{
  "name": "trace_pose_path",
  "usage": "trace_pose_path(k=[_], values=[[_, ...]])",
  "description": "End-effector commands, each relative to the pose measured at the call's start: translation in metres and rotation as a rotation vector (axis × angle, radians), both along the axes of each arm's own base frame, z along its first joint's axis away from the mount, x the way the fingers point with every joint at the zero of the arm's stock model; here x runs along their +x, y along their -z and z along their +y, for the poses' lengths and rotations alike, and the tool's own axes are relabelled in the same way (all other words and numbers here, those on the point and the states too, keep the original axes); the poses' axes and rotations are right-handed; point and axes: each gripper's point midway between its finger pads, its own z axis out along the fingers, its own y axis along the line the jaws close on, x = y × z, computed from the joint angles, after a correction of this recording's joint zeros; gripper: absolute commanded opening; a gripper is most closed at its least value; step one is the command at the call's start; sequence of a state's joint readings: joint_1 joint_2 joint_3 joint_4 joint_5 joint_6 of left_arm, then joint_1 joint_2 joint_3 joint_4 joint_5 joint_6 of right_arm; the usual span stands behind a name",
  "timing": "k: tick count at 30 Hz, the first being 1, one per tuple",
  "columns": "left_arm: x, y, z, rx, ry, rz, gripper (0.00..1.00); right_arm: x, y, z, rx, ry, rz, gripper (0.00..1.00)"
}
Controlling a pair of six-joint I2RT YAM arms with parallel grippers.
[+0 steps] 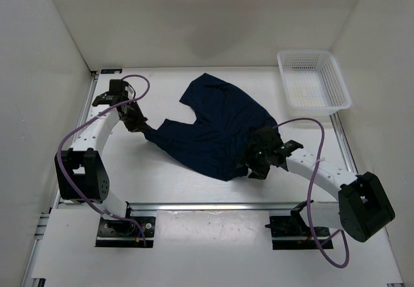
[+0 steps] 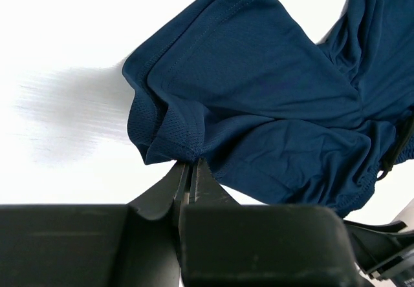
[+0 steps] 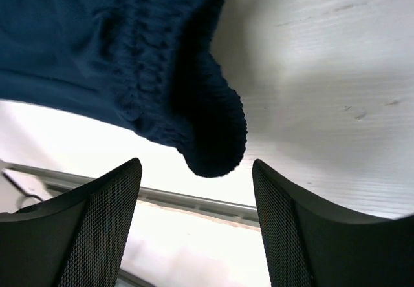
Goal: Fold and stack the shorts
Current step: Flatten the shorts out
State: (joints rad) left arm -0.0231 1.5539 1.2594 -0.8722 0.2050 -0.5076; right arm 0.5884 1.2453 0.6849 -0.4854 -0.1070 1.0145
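Being clamped at left: hem corner of shorts point(image 1: 213, 128), pinched between closed-together fingers of left gripper point(image 2: 189, 170). Shorts being shown lying rumpled across middle of table point(image 1: 162, 177). Right gripper point(image 3: 196, 165) being held at waistband, fingers apart, cloth bunch ungripped. Basket point(image 1: 314, 106) being seen at far right corner.

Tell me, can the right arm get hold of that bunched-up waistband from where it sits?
Probably yes. The right hand is open, and the ribbed waistband of the shorts sits just ahead of its fingers with nothing between. The left hand pinches a leg hem, well clear.
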Motion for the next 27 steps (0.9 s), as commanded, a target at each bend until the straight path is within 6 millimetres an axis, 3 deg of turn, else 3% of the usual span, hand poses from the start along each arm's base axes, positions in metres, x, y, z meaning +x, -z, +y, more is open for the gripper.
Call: trace_pose_path(k=[1,7,10,14,15,17,20,21,22,24,25,26,27], values=[[0.006,-0.028,0.0,0.012,0.01,-0.088,0.1,0.007,-0.001,0.007,0.056,0.099,-0.007,0.74],[0.004,-0.03,0.001,0.012,0.01,-0.088,0.1,0.004,0.014,0.006,0.002,0.153,0.023,0.74],[0.003,-0.033,0.001,0.012,0.01,-0.097,0.1,0.012,0.013,0.007,-0.004,0.162,-0.021,0.68],[0.004,-0.033,0.0,0.008,0.002,-0.095,0.1,0.032,0.015,0.005,-0.064,0.167,-0.081,0.45],[0.004,-0.033,0.0,0.008,0.002,-0.095,0.1,0.037,0.019,0.004,-0.089,0.161,-0.083,0.26],[0.006,-0.039,-0.003,-0.011,0.012,-0.11,0.1,0.05,0.015,0.0,-0.149,0.165,-0.115,0.04],[0.019,-0.056,-0.007,-0.033,0.014,-0.151,0.1,0.079,-0.011,-0.001,-0.182,0.153,-0.172,0.0],[0.028,-0.068,-0.007,-0.033,0.014,-0.173,0.1,0.091,-0.018,-0.011,-0.206,0.17,-0.184,0.0],[0.035,-0.076,-0.008,-0.034,0.015,-0.195,0.1,0.117,-0.05,-0.011,-0.203,0.156,-0.275,0.0],[0.046,-0.09,-0.008,-0.034,0.015,-0.209,0.1,0.159,-0.085,-0.032,-0.201,0.185,-0.355,0.0],[0.066,-0.113,-0.012,-0.054,0.017,-0.259,0.1,0.176,-0.104,-0.04,-0.22,0.133,-0.403,0.0],[0.076,-0.131,-0.017,-0.113,0.03,-0.287,0.1,0.213,-0.174,-0.039,-0.166,0.134,-0.555,0.0],[0.083,-0.148,-0.022,-0.138,0.049,-0.313,0.1,0.238,-0.192,-0.051,-0.157,0.134,-0.579,0.0]])
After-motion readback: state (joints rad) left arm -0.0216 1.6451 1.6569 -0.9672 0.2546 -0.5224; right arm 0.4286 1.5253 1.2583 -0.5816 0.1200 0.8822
